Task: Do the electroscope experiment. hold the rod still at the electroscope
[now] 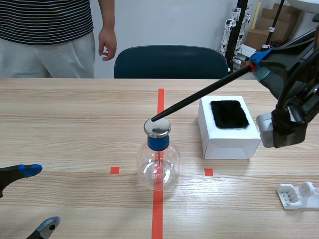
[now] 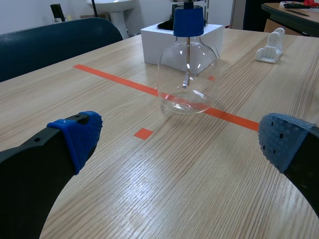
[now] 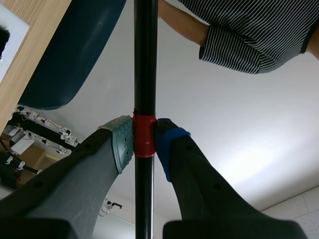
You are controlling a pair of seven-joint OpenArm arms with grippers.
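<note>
The electroscope (image 1: 158,160) is a clear glass flask with a blue neck and a round metal cap (image 1: 157,127), standing on the orange tape line at the table's middle. A long black rod (image 1: 199,98) slants down from the upper right; its tip rests on the metal cap. My right gripper (image 3: 144,141) is shut on the rod (image 3: 145,59) at its red band, raised at the right. My left gripper (image 2: 179,142) is open low at the front left, and the flask (image 2: 188,74) stands ahead of it, well apart.
A white box (image 1: 228,129) with a black fur pad (image 1: 229,114) on top stands right of the flask. A small white plastic stand (image 1: 298,195) lies at the front right. A person in a striped shirt (image 1: 47,20) stands beyond the far edge, beside a dark blue chair (image 1: 170,62).
</note>
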